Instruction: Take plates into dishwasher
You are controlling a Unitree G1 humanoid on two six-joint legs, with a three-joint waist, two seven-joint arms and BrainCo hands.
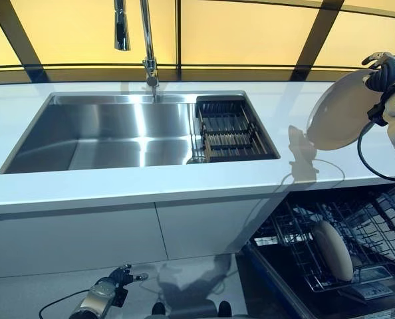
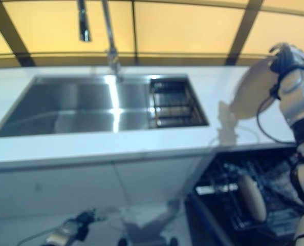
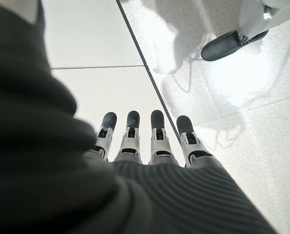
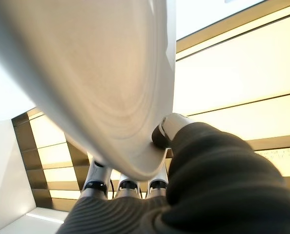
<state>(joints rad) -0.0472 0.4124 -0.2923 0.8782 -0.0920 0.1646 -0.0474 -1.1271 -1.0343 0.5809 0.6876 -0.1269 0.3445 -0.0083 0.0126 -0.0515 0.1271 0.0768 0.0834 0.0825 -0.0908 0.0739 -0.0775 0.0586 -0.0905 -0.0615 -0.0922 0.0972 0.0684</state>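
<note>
Plate (image 1: pixel 342 109) is held tight in the right hand (image 1: pixel 386 72) above the worktop (image 1: pixel 118 189); one plate (image 1: pixel 333 249) is racked already in the dishwasher (image 1: pixel 357 266).

Two plates show: one white plate (image 1: pixel 342 110) pinched upright in the right hand (image 1: pixel 388 74), raised above the counter, and one beige plate (image 1: pixel 333 250) standing on edge in the dishwasher rack (image 1: pixel 374 219) well below that hand. One rack is pulled out. There is one sink (image 1: pixel 111 133), one faucet (image 1: pixel 146 41) and one drainer basket (image 1: pixel 228 129), all well off toward the left of the right hand.
</note>
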